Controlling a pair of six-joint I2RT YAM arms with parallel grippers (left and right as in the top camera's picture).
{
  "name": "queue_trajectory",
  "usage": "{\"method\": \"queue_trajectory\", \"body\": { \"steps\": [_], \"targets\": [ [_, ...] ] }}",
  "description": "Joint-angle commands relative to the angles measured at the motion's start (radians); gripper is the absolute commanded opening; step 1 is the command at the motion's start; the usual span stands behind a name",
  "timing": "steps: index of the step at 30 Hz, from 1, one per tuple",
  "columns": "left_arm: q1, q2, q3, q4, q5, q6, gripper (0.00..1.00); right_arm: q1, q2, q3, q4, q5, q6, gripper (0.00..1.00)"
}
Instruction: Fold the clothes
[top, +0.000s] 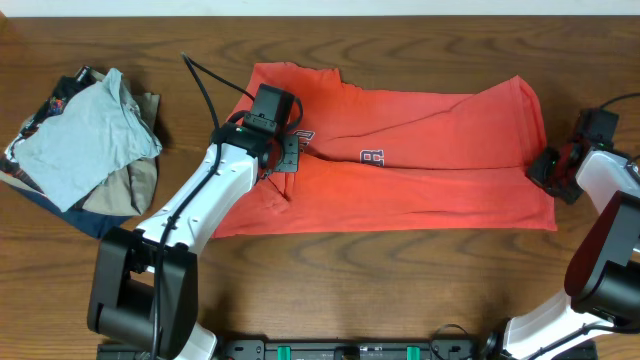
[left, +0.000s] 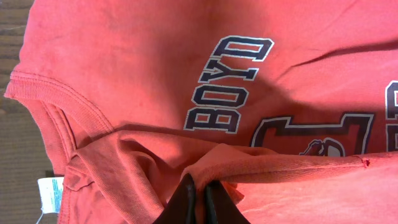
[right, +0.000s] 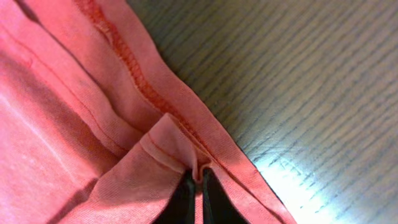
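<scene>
The left fingers (left: 185, 205) are pressed together on a raised ridge of the red-orange T-shirt (top: 420, 190). That ridge belongs to a doubled edge running across the chest, just beside the white-edged navy lettering (left: 227, 84). The right fingers (right: 181, 205) are likewise clamped on cloth. They pinch a small pleat at the stitched hem, right where the shirt ends and bare tabletop (right: 298, 81) begins.

With both ends of one long edge held, the step in hand looks like a lengthwise fold. To do it well, both arms should lift only enough for the held edge to clear the layer below. They should travel together at one pace, keeping light tension between the two pinches so the span does not sag or twist. The edge should be laid parallel to the shirt's near border before either grip lets go. The left pinch looks shallow, so a sharp tug could pull it free.

Seen from overhead, the shirt lies spread sideways across the middle of the tabletop. The left fingers sit over its left-centre. The right fingers are at its far right edge, so nearly the whole garment stretches between them. The ribbed collar (left: 62, 99) lies left of the left pinch. Well apart, at the left edge of the tabletop, sits a heap of other garments (top: 85, 150).
</scene>
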Motion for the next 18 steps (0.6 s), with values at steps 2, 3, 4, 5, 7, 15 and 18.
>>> {"method": "queue_trajectory", "body": {
  "steps": [2,3,4,5,7,15,18],
  "targets": [
    [0.003,-0.005,0.007,-0.003,-0.016,-0.01,0.07,0.008,0.013,-0.008,0.016,0.01,0.005,0.01],
    [0.003,-0.005,0.007,-0.003,-0.016,-0.01,0.07,0.008,0.013,-0.006,0.019,0.01,0.005,0.01],
    [0.003,-0.005,0.007,-0.003,-0.016,-0.01,0.07,0.008,0.013,0.0,0.022,0.01,0.005,0.01],
    [0.003,-0.005,0.007,-0.002,-0.016,-0.01,0.07,0.008,0.013,0.009,0.029,0.007,0.005,0.01],
    [0.003,-0.005,0.007,0.003,-0.016,-0.01,0.07,0.008,0.011,0.023,0.045,-0.006,0.005,0.01],
    [0.003,-0.004,0.007,0.106,-0.087,-0.01,0.08,0.006,0.006,0.083,0.133,-0.088,0.03,0.04],
    [0.003,-0.003,0.007,0.113,-0.095,-0.01,0.32,0.004,0.006,0.093,0.147,-0.106,0.028,0.31]
  ]
}}
